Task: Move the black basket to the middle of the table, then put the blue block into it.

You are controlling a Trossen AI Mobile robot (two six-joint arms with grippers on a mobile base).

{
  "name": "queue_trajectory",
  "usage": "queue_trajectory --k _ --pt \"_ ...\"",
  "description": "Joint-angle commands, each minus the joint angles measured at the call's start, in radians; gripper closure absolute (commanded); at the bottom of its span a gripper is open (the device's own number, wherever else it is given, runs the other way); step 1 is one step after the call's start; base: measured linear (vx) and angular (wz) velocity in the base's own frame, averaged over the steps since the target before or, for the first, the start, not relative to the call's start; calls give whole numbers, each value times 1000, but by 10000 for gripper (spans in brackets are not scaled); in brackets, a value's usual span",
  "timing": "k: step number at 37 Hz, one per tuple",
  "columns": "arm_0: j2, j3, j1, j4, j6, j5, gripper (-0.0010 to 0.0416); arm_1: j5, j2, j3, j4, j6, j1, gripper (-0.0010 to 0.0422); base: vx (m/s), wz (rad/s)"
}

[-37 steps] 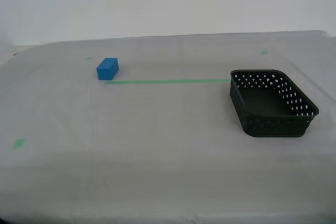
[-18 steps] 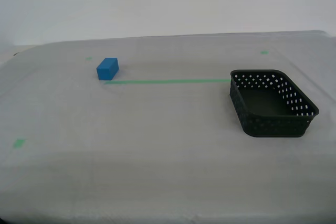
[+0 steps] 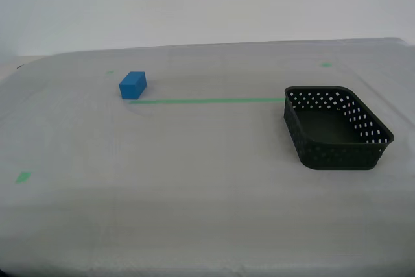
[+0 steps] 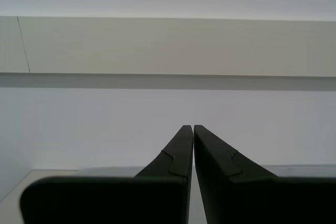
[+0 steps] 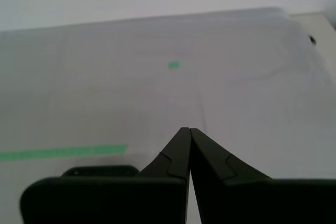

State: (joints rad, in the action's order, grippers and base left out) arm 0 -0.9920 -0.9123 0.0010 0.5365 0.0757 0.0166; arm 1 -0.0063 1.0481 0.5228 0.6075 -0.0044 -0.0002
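The black basket (image 3: 337, 128) stands empty on the table (image 3: 194, 160) at the exterior view's right, at the end of the green tape line (image 3: 207, 100). The blue block (image 3: 132, 85) sits far off at the exterior view's left, by the line's other end. No arm shows in the exterior view. In the first wrist view my first gripper (image 5: 189, 129) is shut and empty above the cloth, with a strip of the basket's rim (image 5: 100, 170) just below it. My second gripper (image 4: 193, 127) is shut and empty, facing a pale wall.
Small green tape marks lie on the cloth at the far right (image 3: 326, 64), near the block (image 3: 109, 72) and at the near left (image 3: 23, 176). One mark shows in the first wrist view (image 5: 174, 65). A white wall stands behind the table.
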Motion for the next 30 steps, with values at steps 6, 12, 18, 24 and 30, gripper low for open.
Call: queue_trajectory --k 6,12,18,24,30 --pt "-70 -92 0 223 6 1 406 -1 0 0 4 2 0 412 0 0" --pt "-95 -127 1 301 10 -28 406 -1 0 0 4 2 0 412 0 0" --pt "-135 -159 1 415 27 -39 406 -1 0 0 3 2 0 412 0 0" --pt "-198 -209 2 534 29 -38 406 -1 0 0 4 2 0 412 0 0" --pt "-231 -240 14 555 29 -38 406 -1 0 0 3 2 0 412 0 0"
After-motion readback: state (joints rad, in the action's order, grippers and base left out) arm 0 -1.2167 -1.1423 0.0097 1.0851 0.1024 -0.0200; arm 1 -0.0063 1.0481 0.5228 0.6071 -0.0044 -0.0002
